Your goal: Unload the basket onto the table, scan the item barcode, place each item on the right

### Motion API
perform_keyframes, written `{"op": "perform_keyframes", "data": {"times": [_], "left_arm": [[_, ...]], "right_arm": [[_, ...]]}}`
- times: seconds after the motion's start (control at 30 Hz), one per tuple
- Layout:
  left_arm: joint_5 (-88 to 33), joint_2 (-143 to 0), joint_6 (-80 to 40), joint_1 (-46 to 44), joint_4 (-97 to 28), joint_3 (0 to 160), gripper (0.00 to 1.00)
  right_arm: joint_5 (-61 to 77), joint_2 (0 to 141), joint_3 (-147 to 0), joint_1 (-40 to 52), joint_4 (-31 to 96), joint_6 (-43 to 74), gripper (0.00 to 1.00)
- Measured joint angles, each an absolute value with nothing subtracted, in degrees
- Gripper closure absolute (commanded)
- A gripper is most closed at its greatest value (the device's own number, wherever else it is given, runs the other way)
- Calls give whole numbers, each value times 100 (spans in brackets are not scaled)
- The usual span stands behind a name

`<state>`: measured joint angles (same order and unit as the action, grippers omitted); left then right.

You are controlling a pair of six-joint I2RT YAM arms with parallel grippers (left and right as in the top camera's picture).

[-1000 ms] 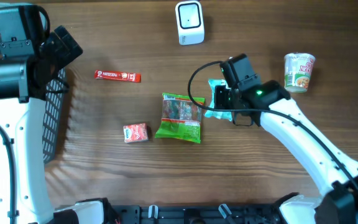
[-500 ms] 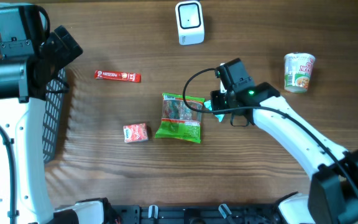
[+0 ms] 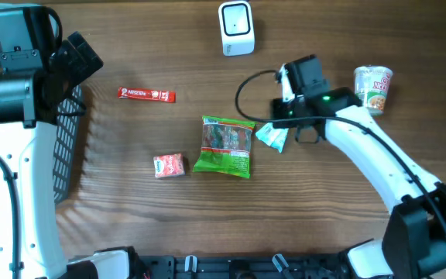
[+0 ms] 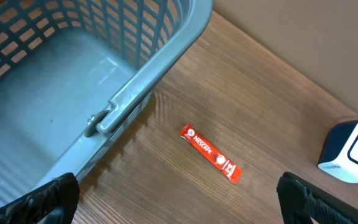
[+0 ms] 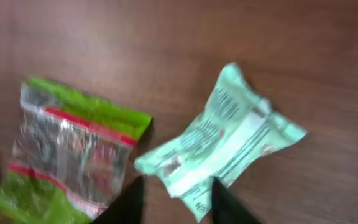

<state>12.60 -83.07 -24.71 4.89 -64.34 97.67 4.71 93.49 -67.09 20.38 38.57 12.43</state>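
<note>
Packet (image 5: 222,143), mint-green, lies flat on the wooden table (image 3: 169,225) just right of the green snack bag (image 5: 73,149), with barcode-like stripes facing up. Right gripper (image 5: 176,202) hangs over its near edge, fingertips apart and not clamping it. Left gripper (image 4: 179,208) is spread wide beside the grey basket (image 4: 55,93). Scanner (image 3: 236,29) stands well apart.

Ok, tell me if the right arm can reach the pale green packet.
Probably yes: the right tool hangs open just above the pale green packet, which lies uncovered beside the green snack bag.
</note>
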Motion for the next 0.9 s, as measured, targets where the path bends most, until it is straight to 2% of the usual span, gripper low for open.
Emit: {"op": "perform_keyframes", "data": {"times": [0.13, 0.17, 0.2, 0.23, 0.33, 0.37, 0.4, 0.43, 0.5, 0.53, 0.6, 0.67, 0.77, 0.83, 0.9], "left_arm": [[1260, -8307, -2471, 491, -6429, 9767, 0], [1260, -8307, -2471, 489, -6431, 9767, 0], [1260, -8307, -2471, 489, -6434, 9767, 0], [1260, -8307, -2471, 489, -6434, 9767, 0], [1260, -8307, -2471, 489, -6431, 9767, 0], [1260, -8307, -2471, 491, -6434, 9767, 0], [1260, -8307, -2471, 491, -6434, 9767, 0], [1260, -8307, -2471, 491, -6434, 9767, 0], [1260, -8307, -2471, 489, -6434, 9767, 0], [1260, -8307, -2471, 489, -6434, 9767, 0], [1260, -8307, -2471, 489, -6434, 9767, 0], [1260, -8307, -2471, 491, -6434, 9767, 0], [1260, -8307, -2471, 489, -6438, 9767, 0], [1260, -8307, -2471, 491, -6434, 9767, 0], [1262, -8307, -2471, 491, -6434, 9767, 0]], "right_arm": [[482, 9738, -6582, 1892, 3395, 1247, 74], [493, 9909, -6510, 1892, 3301, 1245, 75], [502, 10189, -6449, 1892, 3247, 1247, 83], [491, 10422, -6414, 1892, 3245, 1245, 80], [552, 10554, -6464, 1865, 3212, 1221, 56], [600, 10551, -6534, 1872, 3356, 1194, 43], [622, 10549, -6613, 1870, 3557, 1120, 38], [681, 10534, -6652, 1870, 3701, 1039, 40], [794, 10274, -6681, 1870, 4060, 926, 51], [915, 9974, -6709, 1870, 4287, 873, 64], [1050, 9760, -6735, 1870, 4379, 875, 80], [1129, 9756, -6580, 1870, 4311, 871, 80], [1205, 9747, -5752, 1870, 3433, 895, 78], [1332, 9736, -5256, 1870, 2790, 1024, 89], [1380, 9653, -5004, 1870, 2427, 1201, 86]]}}
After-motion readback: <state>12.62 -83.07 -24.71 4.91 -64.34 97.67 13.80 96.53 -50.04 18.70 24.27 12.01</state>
